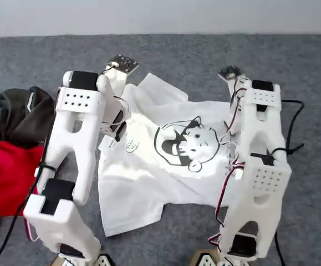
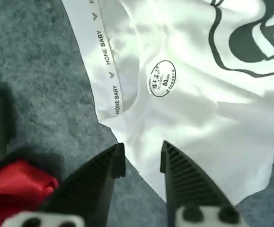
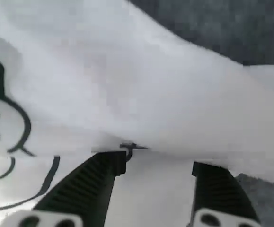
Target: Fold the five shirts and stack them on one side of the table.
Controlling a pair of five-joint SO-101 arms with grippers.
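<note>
The grey, carpet-textured table (image 1: 293, 66) carries a white cotton shirt with a black cartoon print (image 1: 149, 183), spread print-up at the middle between the two arms but rumpled, with one sleeve bunched toward the far side. The left arm (image 1: 74, 138) leans over the shirt's edge nearest it; its jaws are released, one just over the cloth and the other over bare table, straddling the edge. The right arm (image 1: 257, 183) hangs over the opposite side, jaws likewise parted and gripping nothing, low over white cloth with a raised fold just ahead. A heap of unfolded shirts, red, dark and teal (image 1: 8, 166), waits at the table's left edge. A small round size stamp (image 2: 162, 79) marks the neck end.

The step looks like spreading the shirt flat. It would go best with each arm pinching the cloth at matching points, lifting low and drawing it taut together, so the wrinkles pull flat.
</note>
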